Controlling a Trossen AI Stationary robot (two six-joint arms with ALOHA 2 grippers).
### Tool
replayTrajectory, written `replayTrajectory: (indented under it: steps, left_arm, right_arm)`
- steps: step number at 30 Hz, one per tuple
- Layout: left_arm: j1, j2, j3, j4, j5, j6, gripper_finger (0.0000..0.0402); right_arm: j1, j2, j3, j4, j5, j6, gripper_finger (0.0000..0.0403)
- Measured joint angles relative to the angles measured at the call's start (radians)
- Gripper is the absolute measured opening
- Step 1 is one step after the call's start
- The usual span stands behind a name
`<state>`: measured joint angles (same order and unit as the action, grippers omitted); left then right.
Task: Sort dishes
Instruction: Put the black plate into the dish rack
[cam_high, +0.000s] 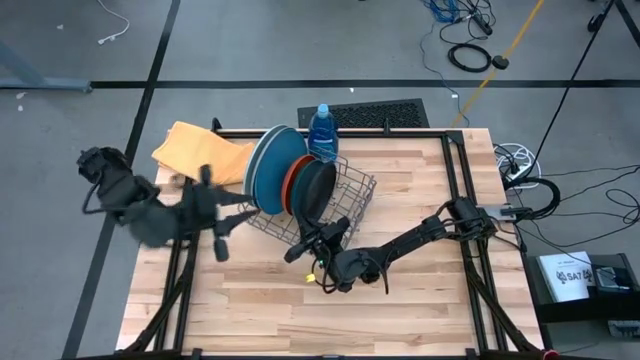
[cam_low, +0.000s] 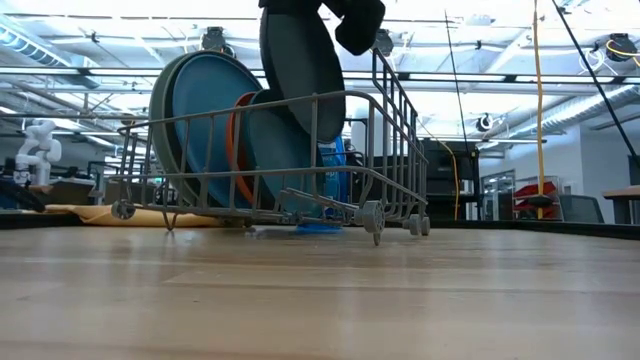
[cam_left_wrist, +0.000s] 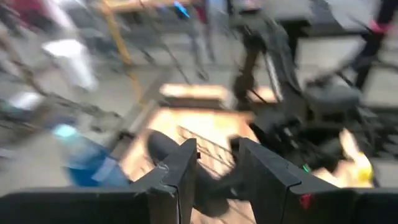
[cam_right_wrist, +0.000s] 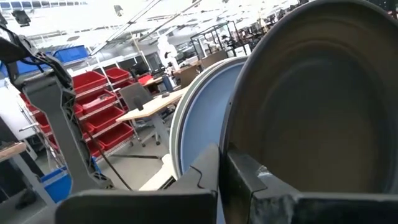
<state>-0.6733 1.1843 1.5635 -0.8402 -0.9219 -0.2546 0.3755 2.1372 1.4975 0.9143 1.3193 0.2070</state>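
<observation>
From above, the wire rack (cam_high: 325, 205) sits near the middle of the table's far edge, with plates standing on edge in it: large blue ones (cam_high: 268, 168) toward the yellow cloth (cam_high: 200, 152) at the far left corner, an orange plate (cam_high: 292, 180) next, then a black plate (cam_high: 316, 190). The right gripper (cam_high: 318, 243) reaches in from the right edge and is clamped on the black plate's rim. The left gripper (cam_high: 222, 232) hangs off the rack's left side, blurred, nothing between its half-spread fingers.

At table height, the black plate (cam_low: 300, 65) stands above the other plates, only its lower edge among the wires.

The left wrist view is smeared, showing the left gripper (cam_left_wrist: 217, 171) holding nothing.

The right wrist view shows the right gripper (cam_right_wrist: 222, 168) pinched on the dark plate's edge (cam_right_wrist: 311, 106), with a pale blue plate (cam_right_wrist: 199, 118) just behind.

To seat it well, I judge the plate should go straight down into its own slot, kept upright, clear of the orange plate, and released only once the wires carry it.
</observation>
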Motion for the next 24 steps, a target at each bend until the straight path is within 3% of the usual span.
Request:
replayTrajectory:
  steps: [4, 7, 12, 14, 18, 24]
  left_arm:
    - [0.144, 0.006, 0.000, -0.030, 0.320, 0.074, 0.0123]
    - [0.229, 0.003, 0.000, -0.032, 0.430, 0.268, 0.0123]
    - [0.318, 0.028, 0.000, -0.101, 0.436, 0.702, 0.0123]
    - [0.343, 0.042, 0.000, -0.144, 0.436, 0.809, 0.0123]
    - [0.392, 0.098, 0.000, -0.225, 0.434, 0.816, 0.0123]
    - [0.457, 0.151, -0.001, -0.269, 0.435, 0.753, 0.0123]
  right_arm:
    - [0.000, 0.000, 0.000, -0.004, -0.001, 0.020, 0.0001]
    - [0.000, 0.000, 0.000, -0.008, -0.003, 0.017, 0.0001]
    - [0.001, 0.000, 0.000, -0.009, -0.020, 0.017, 0.0001]
    - [0.002, -0.001, 0.000, -0.008, -0.041, 0.017, 0.0002]
    - [0.004, -0.001, 0.000, -0.008, -0.066, 0.018, 0.0002]
    - [0.004, -0.002, 0.000, -0.023, -0.022, 0.042, 0.0002]
